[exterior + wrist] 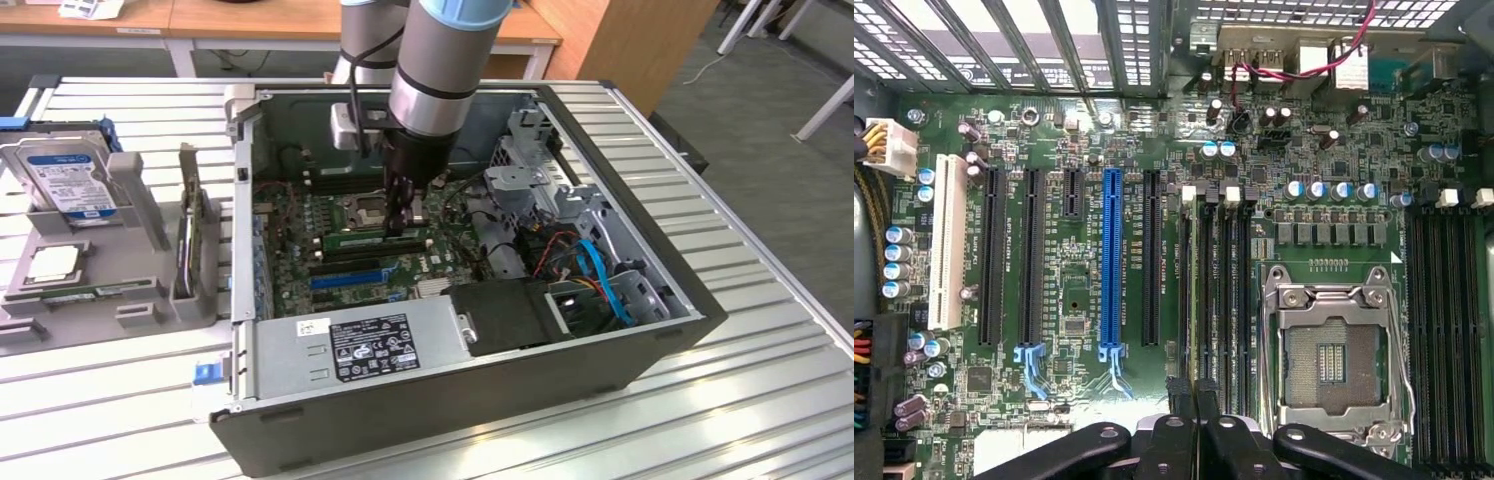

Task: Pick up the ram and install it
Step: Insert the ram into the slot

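Exterior view: claw (399, 222) pinched shut on the long green ram stick (367, 241), already standing in its slot on the green motherboard (296, 215); final seating looks unfinished.

A slatted metal table (761, 400) is carrying everything; an open computer case (534, 385) is lying on its side across the middle, its open face turned upward; a grey parts rack (147, 310) is sitting directly on the slats just beside the case (on the exterior view's left); a small blue piece (204, 373) is resting at the case's near corner; light is glaring off the bare slats.
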`<act>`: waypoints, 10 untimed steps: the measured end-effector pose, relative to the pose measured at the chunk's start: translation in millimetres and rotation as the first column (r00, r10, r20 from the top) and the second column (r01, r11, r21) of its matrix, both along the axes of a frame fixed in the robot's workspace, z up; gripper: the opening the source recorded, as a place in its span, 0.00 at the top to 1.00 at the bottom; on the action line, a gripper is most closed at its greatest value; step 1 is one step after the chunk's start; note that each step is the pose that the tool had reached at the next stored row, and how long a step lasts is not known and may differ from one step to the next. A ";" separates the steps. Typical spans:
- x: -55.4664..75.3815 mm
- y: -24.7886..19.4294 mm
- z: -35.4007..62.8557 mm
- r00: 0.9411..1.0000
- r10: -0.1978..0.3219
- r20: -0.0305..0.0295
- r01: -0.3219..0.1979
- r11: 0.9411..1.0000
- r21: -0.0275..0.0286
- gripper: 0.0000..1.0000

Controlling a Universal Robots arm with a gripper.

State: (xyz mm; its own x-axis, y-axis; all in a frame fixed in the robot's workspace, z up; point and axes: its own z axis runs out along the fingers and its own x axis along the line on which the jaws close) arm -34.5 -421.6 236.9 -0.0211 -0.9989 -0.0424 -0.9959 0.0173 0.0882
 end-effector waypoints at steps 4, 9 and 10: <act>0.0 0.0 0.0 1.000 0.000 0.000 0.000 1.000 0.000 0.88; 0.0 0.0 -1.0 1.000 0.000 0.000 0.000 1.000 0.000 0.88; 0.0 0.0 -1.3 1.000 0.000 0.000 0.000 1.000 0.000 0.88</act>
State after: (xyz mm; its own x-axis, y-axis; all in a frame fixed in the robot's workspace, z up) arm -34.6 -421.6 235.6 -0.0213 -0.9989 -0.0426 -0.9960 0.0175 0.0881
